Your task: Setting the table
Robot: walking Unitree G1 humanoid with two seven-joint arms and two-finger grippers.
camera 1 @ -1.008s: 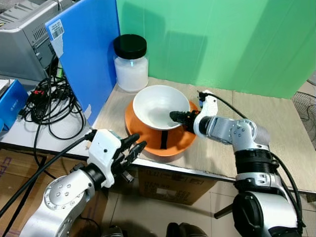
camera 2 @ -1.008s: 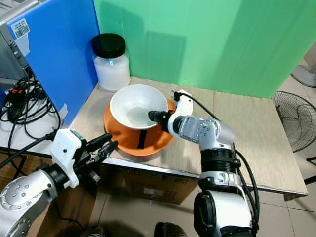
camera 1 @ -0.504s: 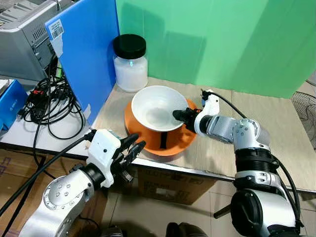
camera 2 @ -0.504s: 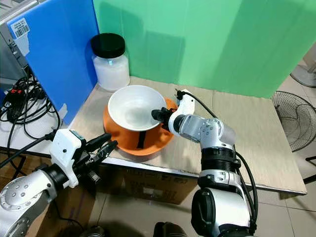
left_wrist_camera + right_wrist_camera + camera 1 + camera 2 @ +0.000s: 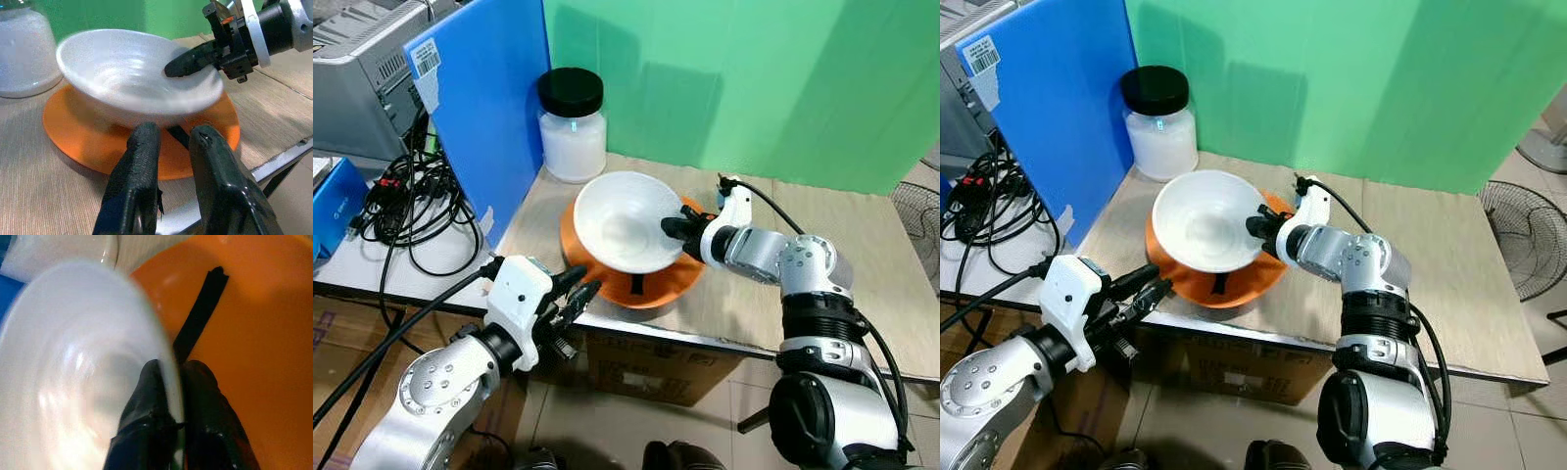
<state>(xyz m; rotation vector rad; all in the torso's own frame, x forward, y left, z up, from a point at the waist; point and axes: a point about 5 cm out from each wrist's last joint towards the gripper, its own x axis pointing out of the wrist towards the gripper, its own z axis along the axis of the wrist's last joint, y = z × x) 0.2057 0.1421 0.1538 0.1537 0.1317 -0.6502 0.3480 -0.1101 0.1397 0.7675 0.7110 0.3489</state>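
Pinching the near-right rim of the round white ceramic bowl (image 5: 626, 221), my right gripper (image 5: 674, 227) has one black finger inside the wall and the other outside it, clamped tight on the edge. In the right wrist view those fingers (image 5: 146, 423) straddle the thin white rim with no gap left. The bowl is tilted, its open face tipped toward my left, and it sits above the flat orange round plate (image 5: 658, 284). From the left wrist view its base looks just clear of the plate's surface on the side nearest me, though I cannot tell whether the far side touches. A black strip (image 5: 200, 313) runs across the orange plate beneath the bowl.

The plate lies on the pale wood-grain tabletop (image 5: 862, 264), near its front edge. Behind it, toward the green backdrop (image 5: 754, 78), stands a clear glass jar with a black lid (image 5: 573, 125), filled with something white and standing close to the bowl. A blue upright board (image 5: 489, 108) rises at the table's left end, with tangled black cables (image 5: 411, 201) beyond it.

My left gripper (image 5: 573, 294) hangs off the table's front edge, below and left of the plate, its two fingers (image 5: 139, 181) close together with a narrow slit between them and holding nothing.
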